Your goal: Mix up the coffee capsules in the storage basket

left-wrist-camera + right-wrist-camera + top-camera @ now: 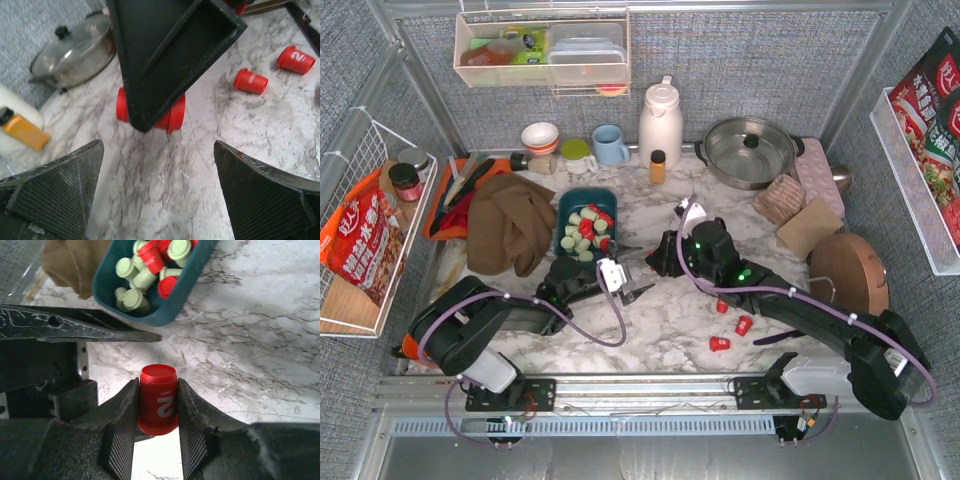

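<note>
My right gripper pinches a bright red, tapered plastic coffee capsule between ribbed black pads, just beside the dark teal, round-cornered plastic storage basket. The capsule carries a white "2"; the smaller lettering above it is too small to read. In the basket lie smooth pale green capsules among a few red ones. My left gripper, near the basket, spreads its textured fingers wide over the white veined marble tabletop, holding nothing. Three loose red capsules lie well to the basket's right.

Storage basket cut by top edge, orange bottle blurred, pot partly hidden
</note>
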